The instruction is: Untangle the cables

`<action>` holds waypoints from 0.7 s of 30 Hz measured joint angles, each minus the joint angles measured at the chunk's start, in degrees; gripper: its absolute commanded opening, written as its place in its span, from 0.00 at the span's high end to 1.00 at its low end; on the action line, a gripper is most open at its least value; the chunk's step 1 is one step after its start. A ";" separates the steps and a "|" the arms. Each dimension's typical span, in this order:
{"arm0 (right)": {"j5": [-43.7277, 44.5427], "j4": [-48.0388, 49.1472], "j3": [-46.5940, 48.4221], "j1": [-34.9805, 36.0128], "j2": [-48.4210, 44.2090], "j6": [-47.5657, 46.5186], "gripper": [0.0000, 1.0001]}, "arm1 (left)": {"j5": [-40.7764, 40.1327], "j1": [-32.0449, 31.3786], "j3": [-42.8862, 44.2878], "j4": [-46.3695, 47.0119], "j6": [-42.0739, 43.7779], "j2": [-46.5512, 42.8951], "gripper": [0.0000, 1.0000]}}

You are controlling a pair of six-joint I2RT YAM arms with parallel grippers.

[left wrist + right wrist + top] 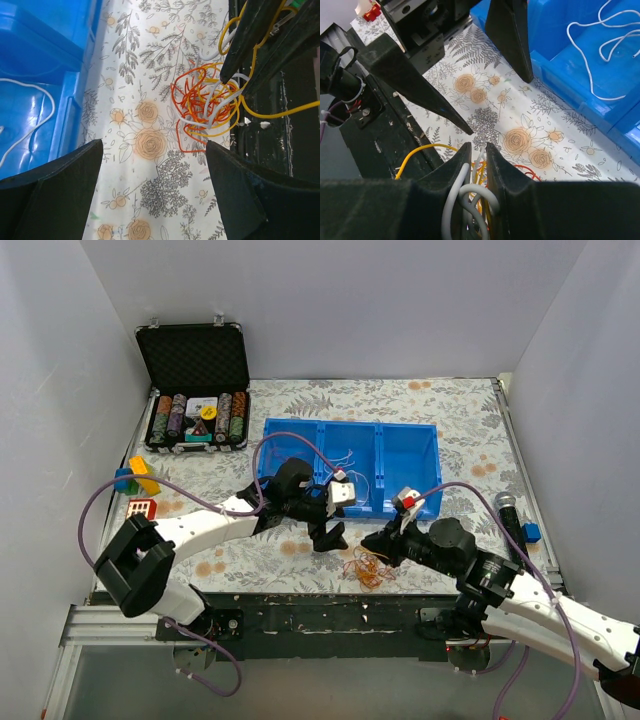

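On the flowered counter (450,410), close to its black near edge and just in front of the blue bin (300,425): the cables (370,565), a loose knot of orange, red, white and yellow strands. Mostly flat on the cloth, with 1 yellow strand trailing out over the black edge in the left wrist view.

Clamped at the knot's near side by the right gripper (479,147). Nearly closed, only a slit left between its 2 fingers, with white strands looped through that slit and orange ones just beyond.

Above bare counter between bin and knot, the left gripper (154,150). Spread wide, holding nothing, clear of the cables, just to the knot's left.

Inside the bin, 3 compartments, and a thin white wire (52,107) lying apart from the knot.

At the back left, an open black case (195,360) of poker chips, and nearer, by the left edge, coloured blocks (135,478). By the right edge, a microphone (508,508) and a small blue block (531,532).
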 measured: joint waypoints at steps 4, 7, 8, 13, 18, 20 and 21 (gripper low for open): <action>-0.76 -0.74 0.09 -0.02 -0.85 -0.04 0.76 | 2.97 -0.52 -0.50 2.78 -0.81 1.33 0.30; -0.90 -1.70 0.09 -0.02 -1.18 0.04 0.77 | 5.03 -1.36 -0.63 5.20 -1.88 2.16 0.28; -0.85 -1.86 0.09 -0.02 -1.36 0.11 0.78 | 5.99 -1.60 -0.63 5.70 -2.38 2.40 0.27; -0.13 -2.29 0.09 -0.02 -2.67 0.42 0.78 | 10.75 -2.71 -0.63 6.21 -3.69 2.82 0.25; 0.68 -2.38 0.09 -0.02 -3.21 0.68 0.80 | 12.79 -3.32 -0.63 6.64 -3.72 3.76 0.28; 0.83 -2.38 0.09 -0.02 -3.28 0.87 0.80 | 13.05 -3.65 -0.61 6.99 -3.93 4.83 0.32; 0.92 -2.38 0.09 -0.02 -3.39 0.98 0.81 | 13.05 -3.80 -0.61 7.21 -4.13 5.38 0.35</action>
